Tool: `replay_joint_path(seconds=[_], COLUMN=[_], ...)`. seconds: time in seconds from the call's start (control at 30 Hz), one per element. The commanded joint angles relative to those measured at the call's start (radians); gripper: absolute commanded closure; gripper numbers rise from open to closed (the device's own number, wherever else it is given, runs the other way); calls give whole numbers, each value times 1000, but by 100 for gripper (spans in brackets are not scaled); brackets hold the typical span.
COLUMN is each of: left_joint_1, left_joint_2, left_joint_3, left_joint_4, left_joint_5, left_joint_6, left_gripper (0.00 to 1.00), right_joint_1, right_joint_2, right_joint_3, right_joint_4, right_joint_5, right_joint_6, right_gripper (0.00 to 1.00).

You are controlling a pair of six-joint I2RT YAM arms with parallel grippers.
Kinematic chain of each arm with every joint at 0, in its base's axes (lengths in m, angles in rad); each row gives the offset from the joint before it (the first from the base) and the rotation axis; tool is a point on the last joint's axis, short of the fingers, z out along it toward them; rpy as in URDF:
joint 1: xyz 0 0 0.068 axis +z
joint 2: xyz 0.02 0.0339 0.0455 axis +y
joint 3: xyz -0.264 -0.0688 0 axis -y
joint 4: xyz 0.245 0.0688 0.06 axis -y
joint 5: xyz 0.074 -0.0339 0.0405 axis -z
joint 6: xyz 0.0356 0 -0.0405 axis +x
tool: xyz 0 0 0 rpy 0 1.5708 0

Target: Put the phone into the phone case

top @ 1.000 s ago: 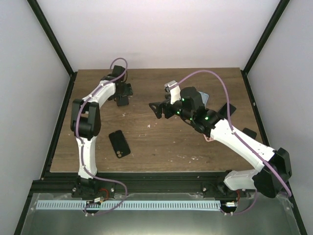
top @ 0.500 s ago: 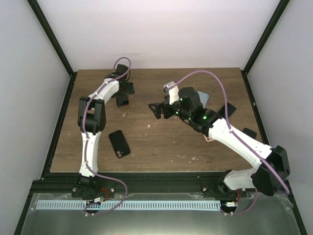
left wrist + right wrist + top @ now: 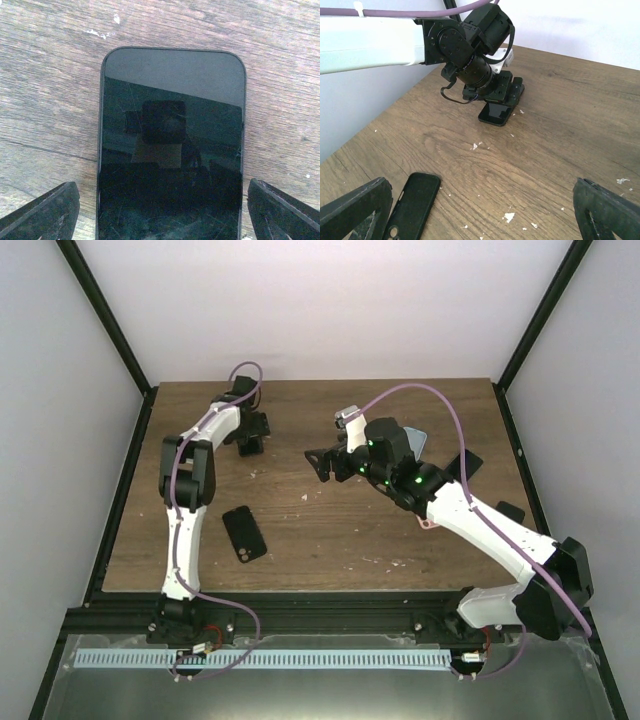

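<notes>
Dark wood worktop (image 3: 400,540) — the black phone (image 3: 172,145) lies flat on it, screen up, towards the far left. The left fingers (image 3: 50,212) are spread wide on either side of the phone, with bare wood showing along each edge; nothing is gripped. The phone case (image 3: 244,533) lies well apart, nearer the front edge. The right fingers (image 3: 360,205) — spread fully, empty — hang above the middle of the worktop.
</notes>
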Motion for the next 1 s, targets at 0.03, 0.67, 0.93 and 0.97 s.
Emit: replay_joint_path(seconds=[0.03,0.67,0.93,0.97], left_joint_1=[5,-15,-49,-58], left_joint_2=[45,-234,-559,-599], left_joint_3=[3,-211,-538,-571], left_joint_4=[15,-49,-30,-40], left_joint_5=[31,33,24,17], left_joint_6=[3,-60,-106,-119], left_gripper=[10,39,40,40], right_joint_1=[2,2,2,2], right_joint_2=[4,-91,-154,-158], right_joint_3=[4,-55,-133,-140], right_joint_4=[12,-7,14,15], right_joint_5=[23,45,17,12], right_joint_6=[-9,9,65,72], right_gripper=[0,0,0,0])
